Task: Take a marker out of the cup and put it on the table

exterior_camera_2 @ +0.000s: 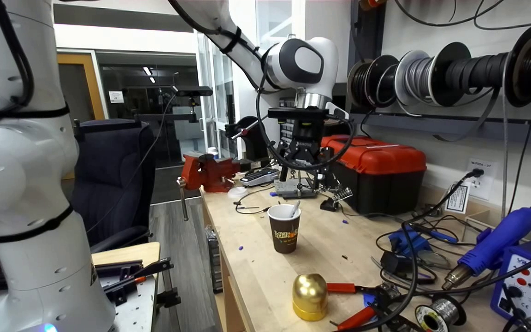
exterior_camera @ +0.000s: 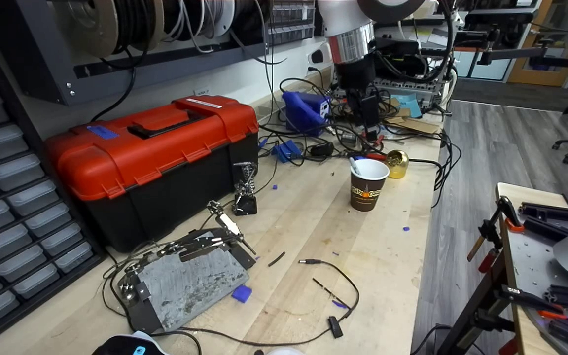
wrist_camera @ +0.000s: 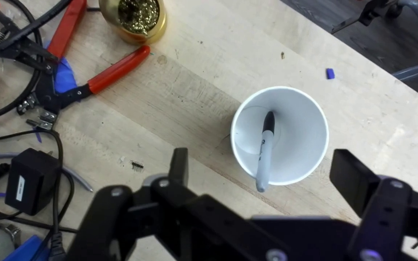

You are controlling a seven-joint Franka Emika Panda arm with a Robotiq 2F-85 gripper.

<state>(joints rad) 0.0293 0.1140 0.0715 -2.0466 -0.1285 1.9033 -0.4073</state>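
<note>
Lifting the marker [wrist_camera: 266, 150] from the cup [exterior_camera_2: 285, 230] and laying it on the table [exterior_camera: 387, 276] both await you; your gripper [wrist_camera: 262, 168] gapes, empty.

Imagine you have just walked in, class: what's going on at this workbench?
A robot arm holds its open tool above a paper cup that stands on the wooden table. One marker leans inside the cup, dark end down, with its grey end poking past the rim. The tool grips nothing yet; the marker has still to come out and go onto the table.
</note>
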